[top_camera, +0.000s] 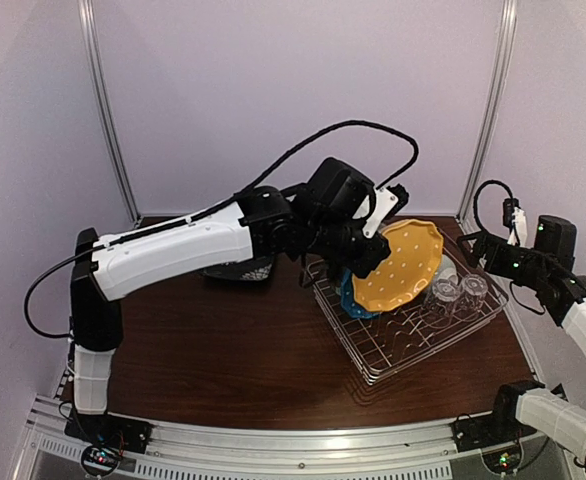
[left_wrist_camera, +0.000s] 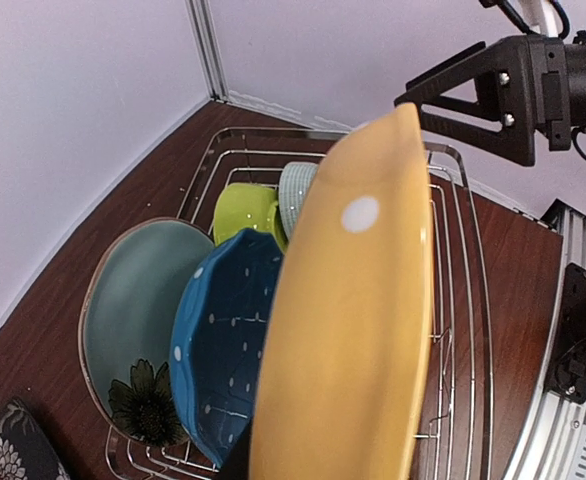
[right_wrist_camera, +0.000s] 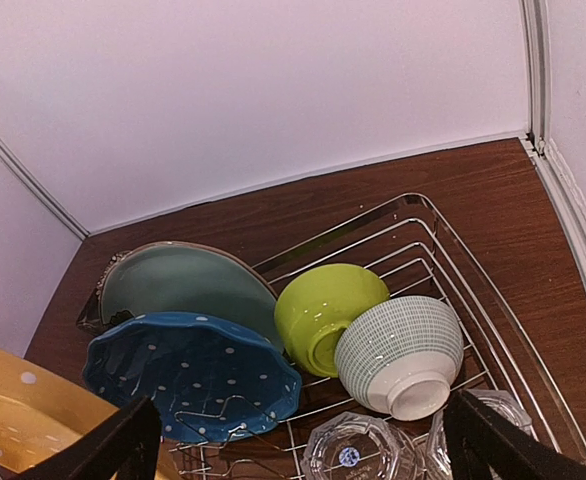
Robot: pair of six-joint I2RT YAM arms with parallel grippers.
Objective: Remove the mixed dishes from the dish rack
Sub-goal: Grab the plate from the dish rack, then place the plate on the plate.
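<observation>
ROBOT UNLOADS DISH RACK: The left gripper (top_camera: 356, 262) holds a scalloped orange plate with white dots (top_camera: 401, 268) by its rim above the far-left part of a silver wire dish rack (top_camera: 373, 368), which sits on the right half of a dark wood table (top_camera: 223, 350). The orange plate stands tilted on edge, its long axis running up and away from the claw. The bare tabletop to the rack's left looks like its likeliest way out. The left fingers are hidden behind the plate, with only a dark sliver at the bottom of the left wrist view, so the grip is judged from the plate hanging in the air. Whether its lower rim is free of the prongs cannot be told. The right gripper (top_camera: 476, 242) hovers spread wide and empty over the rack's far right side. It is the nearer arm to two clear glasses (top_camera: 458, 292), a yellow-green bowl (right_wrist_camera: 328, 310) and a white grid-patterned bowl (right_wrist_camera: 403, 350). A blue dotted plate (right_wrist_camera: 188, 375) and a pale teal plate (right_wrist_camera: 183, 285) lean among the prongs just beside the orange one. A black floral square plate (top_camera: 241, 270) lies on the table outside the rack, half hidden under the left arm. The right wrist view cuts the glasses off at its bottom edge.
</observation>
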